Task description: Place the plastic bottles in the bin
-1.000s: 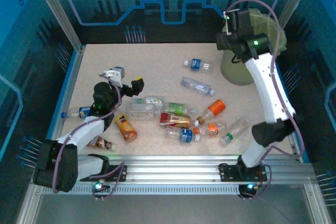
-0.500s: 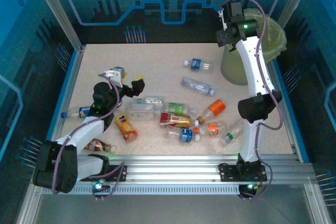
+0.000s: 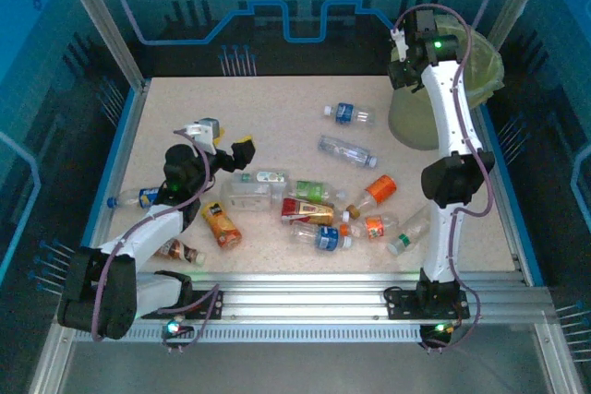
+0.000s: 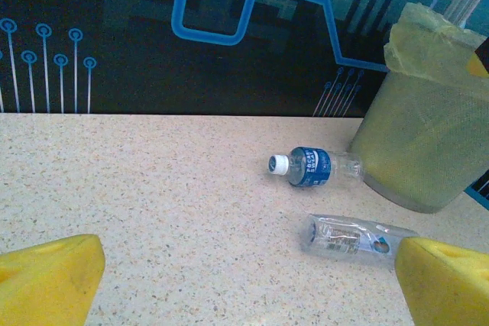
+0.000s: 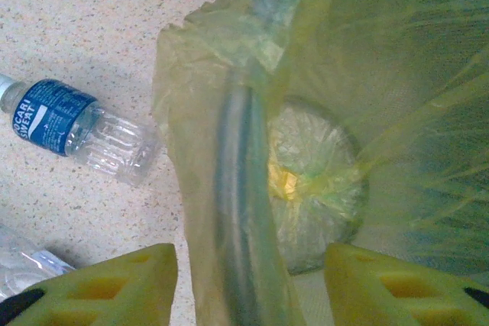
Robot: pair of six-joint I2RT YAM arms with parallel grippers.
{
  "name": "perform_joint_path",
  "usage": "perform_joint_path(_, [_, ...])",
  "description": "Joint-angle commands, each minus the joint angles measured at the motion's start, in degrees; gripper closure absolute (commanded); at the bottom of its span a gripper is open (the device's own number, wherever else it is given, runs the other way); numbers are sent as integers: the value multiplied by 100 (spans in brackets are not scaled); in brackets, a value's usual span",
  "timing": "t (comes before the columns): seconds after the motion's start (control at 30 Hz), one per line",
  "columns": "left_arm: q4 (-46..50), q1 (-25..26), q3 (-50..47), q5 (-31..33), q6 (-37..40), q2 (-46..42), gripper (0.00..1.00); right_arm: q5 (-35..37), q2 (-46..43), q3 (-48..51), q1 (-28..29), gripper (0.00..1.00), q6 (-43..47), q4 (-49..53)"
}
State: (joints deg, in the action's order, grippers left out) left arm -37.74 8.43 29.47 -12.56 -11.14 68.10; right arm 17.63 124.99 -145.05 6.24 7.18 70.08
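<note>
The bin (image 3: 412, 123), lined with a yellow-green bag, stands at the far right of the table. My right gripper (image 3: 401, 60) hangs over its left rim, open, with nothing between its fingers (image 5: 114, 284); below them I see the bag-covered rim and the bin's (image 5: 397, 74) inside. Plastic bottles lie scattered: a blue-labelled one (image 3: 349, 114) next to the bin, a clear one (image 3: 347, 149), an orange one (image 3: 379, 189) and a cluster (image 3: 305, 205) at mid-table. My left gripper (image 3: 224, 138) is open above the table's left part, empty.
More bottles lie by my left arm: one at the left edge (image 3: 134, 197), an orange carton-like one (image 3: 220, 224), a brown one (image 3: 180, 252). In the left wrist view the blue-labelled bottle (image 4: 309, 166) and the clear bottle (image 4: 355, 236) lie before the bin (image 4: 424, 143).
My right arm has folded more upright, its elbow swinging left toward the table's middle, while the wrist stays at the bin's left rim. The left arm has not moved.
</note>
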Motion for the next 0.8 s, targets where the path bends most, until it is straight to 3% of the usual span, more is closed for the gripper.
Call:
perform_joint_path(0.0, [-33, 30, 102, -161, -126, 41, 1, -312, 140, -190, -50, 53, 196, 122])
perform_joint_path(0.3, [-115, 31, 267, -176, -163, 254, 1, -679, 48, -214, -57, 84, 484, 52])
perform_joint_path(0.47, [-206, 28, 489, -255, -333, 521, 1, -816, -68, -224, -47, 95, 539, 117])
perform_joint_path(0.77, [-308, 37, 787, -458, -617, 837, 1, -1008, -459, 50, 164, 100, 515, 402])
